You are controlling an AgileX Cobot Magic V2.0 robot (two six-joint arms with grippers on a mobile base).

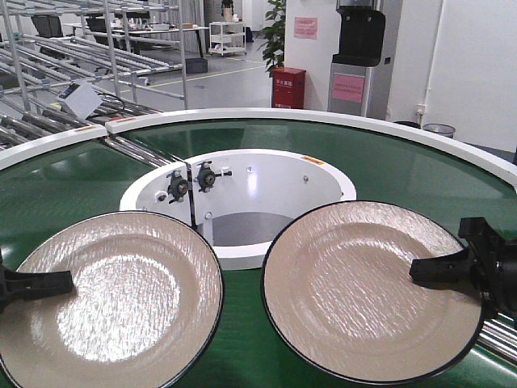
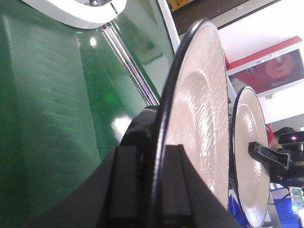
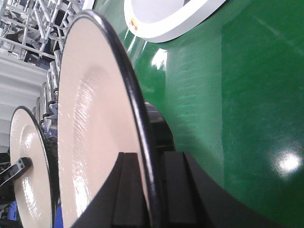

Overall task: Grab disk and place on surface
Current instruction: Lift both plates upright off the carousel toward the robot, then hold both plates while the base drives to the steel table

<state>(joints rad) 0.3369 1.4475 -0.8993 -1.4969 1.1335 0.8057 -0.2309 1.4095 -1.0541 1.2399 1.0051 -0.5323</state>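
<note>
Two cream disks with black rims are held side by side above the green belt. My left gripper is shut on the left disk at its left rim. My right gripper is shut on the right disk at its right rim. Both disks are steeply tilted, their inner rims a small gap apart. Each wrist view also shows the other arm's disk: the right disk and the left disk. The surface is in view.
The green ring conveyor belt runs under both disks, with a white round hub at its centre and a white outer rim. Metal roller racks stand at the back left. A red cabinet and a grey machine stand behind.
</note>
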